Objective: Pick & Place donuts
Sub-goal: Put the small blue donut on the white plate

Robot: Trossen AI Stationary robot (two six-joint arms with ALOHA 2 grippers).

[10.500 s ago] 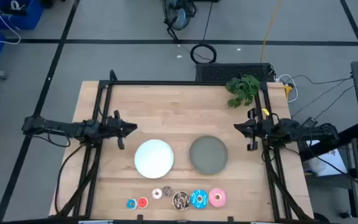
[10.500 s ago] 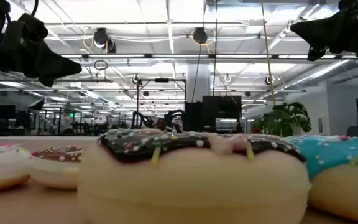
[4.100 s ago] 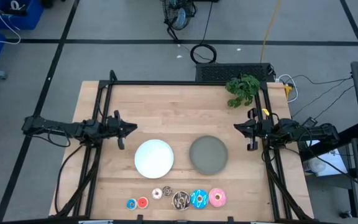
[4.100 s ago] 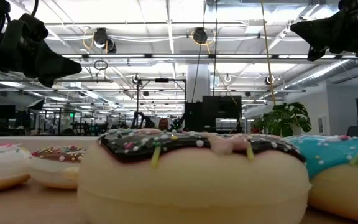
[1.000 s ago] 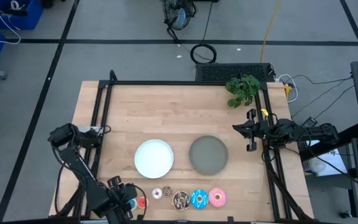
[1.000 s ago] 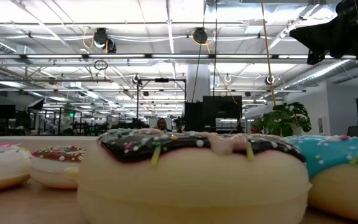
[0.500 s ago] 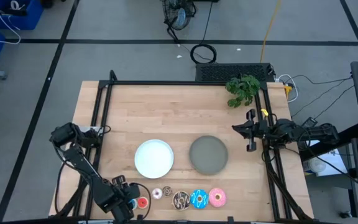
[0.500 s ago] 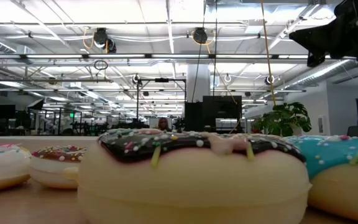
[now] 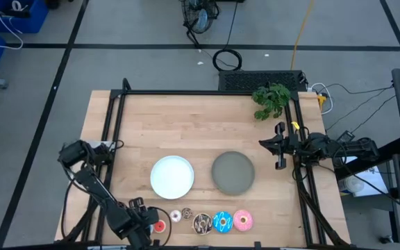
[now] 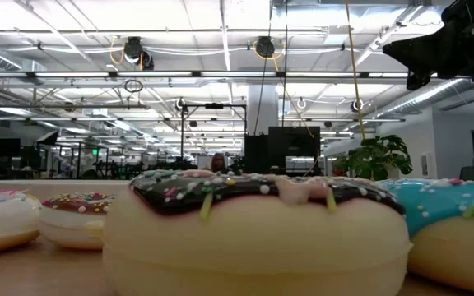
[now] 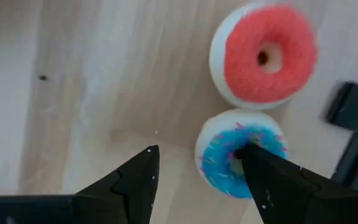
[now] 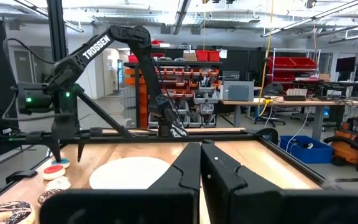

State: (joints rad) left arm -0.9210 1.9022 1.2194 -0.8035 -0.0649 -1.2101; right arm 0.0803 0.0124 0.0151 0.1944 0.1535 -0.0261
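From the left, my left hand (image 11: 194, 165), fingers partly open, hangs over the tiny blue donut (image 11: 241, 162) beside the red donut (image 11: 265, 55) at the table's (image 9: 186, 125) near edge, having swung down from its side perch, while the right hand (image 9: 278, 146) waits closed.

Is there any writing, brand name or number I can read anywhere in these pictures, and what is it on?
"TROSSEN": white letters along the left arm, seen from the right wrist view.
The bins and boxes on the shelves behind the table may carry labels, but they are too small to read.
No readable text on the donuts, the plates or the table.
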